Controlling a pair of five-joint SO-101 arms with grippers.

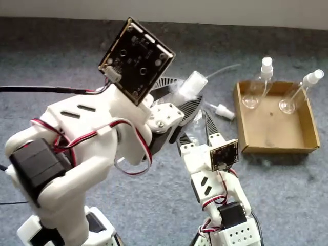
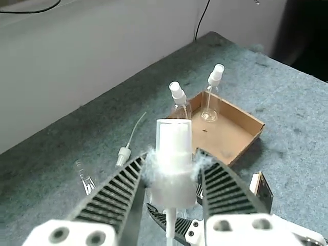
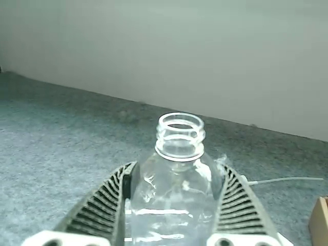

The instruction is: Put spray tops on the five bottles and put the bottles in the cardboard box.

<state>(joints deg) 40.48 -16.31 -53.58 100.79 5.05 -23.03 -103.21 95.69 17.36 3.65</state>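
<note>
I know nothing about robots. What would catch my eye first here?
The left gripper pinches a white spray top, raised above the table. The right gripper clamps a clear bottle with an open neck. Farther off, two capped bottles stand in the cardboard box.

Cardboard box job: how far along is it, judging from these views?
Done: two capped bottles stand in the cardboard box. In hand: left pincer grips a spray top, right pincer an open bottle. Remaining: joining those, then the two loose tops and the two remaining bottles.
</note>
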